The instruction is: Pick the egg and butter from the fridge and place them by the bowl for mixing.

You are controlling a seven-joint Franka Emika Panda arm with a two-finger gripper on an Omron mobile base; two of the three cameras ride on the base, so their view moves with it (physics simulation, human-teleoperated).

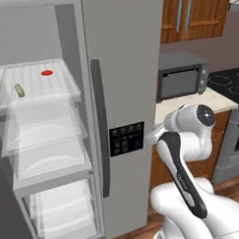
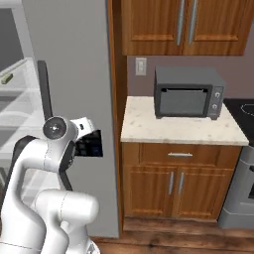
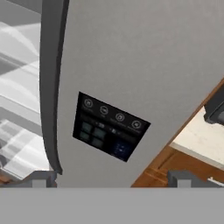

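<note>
The fridge (image 1: 124, 67) stands with its left side open and its right door (image 3: 131, 65) shut. The butter (image 1: 19, 90), a short olive-yellow stick, lies on the top glassy shelf at the left; in the right base view the butter (image 2: 6, 78) shows at the left edge. The egg and the bowl are out of view. My gripper (image 3: 111, 178) is open and empty, with its fingertips (image 3: 39, 178) wide apart. It points at the shut door's black button panel (image 3: 109, 133), right of the long dark handle (image 3: 50, 87), a short way off.
A flat red piece (image 1: 46, 72) lies further back on the same shelf. Lower shelves (image 1: 49, 159) are bare. Right of the fridge a pale counter (image 2: 183, 130) carries a grey microwave (image 2: 187, 93), with wooden cabinets (image 2: 178, 25) above and a stove (image 1: 233, 84) beyond.
</note>
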